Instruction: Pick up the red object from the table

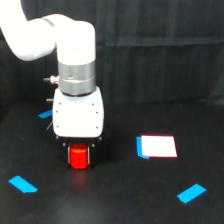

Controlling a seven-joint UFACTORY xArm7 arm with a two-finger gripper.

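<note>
We see the white xArm's gripper (79,150) brought straight down over the red object (79,157), a small stubby red cylinder with an orange-tinted top. It sits low on the black desk (120,200), toward the exterior view's left, directly beneath the gripper's white housing. Dark jaws stand on either side of the cylinder, flanking it closely. We judge this vertical pose is chosen so the jaws can straddle the narrow piece and close on its sides. Whether they are already pressing on it or only standing beside it, we cannot tell; the view is too soft there. We also cannot tell if the cylinder rests on the desk or is just lifted.

Counting the rest: one red cylinder, one white card (159,146) lying well apart toward the exterior view's right, and four blue tape strips (23,184) scattered on the desk, one partly hidden behind the arm.
</note>
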